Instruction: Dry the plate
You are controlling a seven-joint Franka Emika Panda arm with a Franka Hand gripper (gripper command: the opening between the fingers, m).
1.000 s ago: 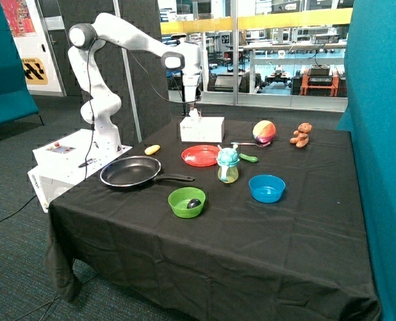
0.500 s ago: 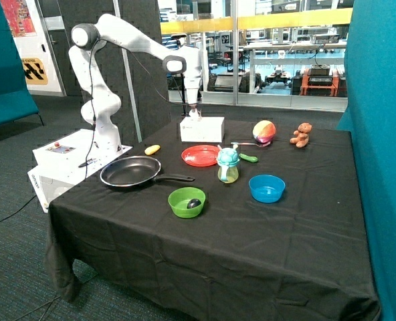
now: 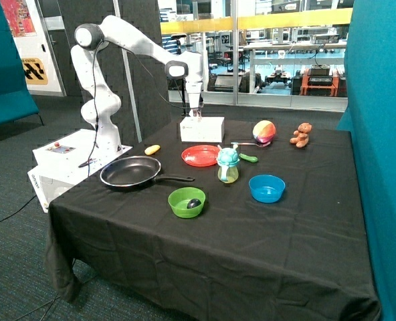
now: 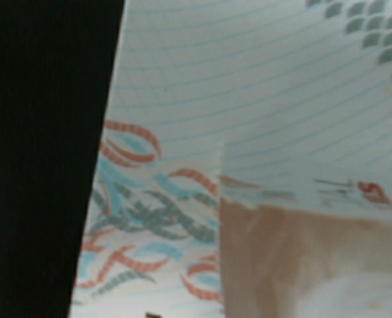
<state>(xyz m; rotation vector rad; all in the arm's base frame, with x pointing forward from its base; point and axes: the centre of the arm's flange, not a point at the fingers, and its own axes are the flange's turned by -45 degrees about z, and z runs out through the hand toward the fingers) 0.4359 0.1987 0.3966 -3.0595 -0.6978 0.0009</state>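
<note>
The jaws of the white two-finger gripper (image 3: 196, 114) sit right at the top opening of the white rectangular cardboard tissue box (image 3: 202, 129), where a tuft of white tissue (image 3: 195, 115) sticks up; whether they are apart or closed on the tissue I cannot tell from either view. The wrist view is filled by the box's patterned top (image 4: 249, 99), with its torn brown opening and a pale blur of tissue at the frame's edge, so the camera is very close to it.

Over the last second the white Franka arm (image 3: 138, 47) has lowered its wrist from above the box down onto the tissue tuft, and the elbow has straightened slightly. Nothing else on the black-clothed bench (image 3: 251, 254) has shifted.

I read this as the fetching step: the arm is going for a tissue to wipe with, and no drying has begun. The flat round red plastic plate (image 3: 201, 155) lies untouched on the bench just in front of the box, between the black frying pan (image 3: 131, 172) and the small lidded green cup (image 3: 228, 166). The next move probably calls for closing on the tissue, pulling it free upward without dragging the light box along, then carrying it the short way to the plate.
</note>
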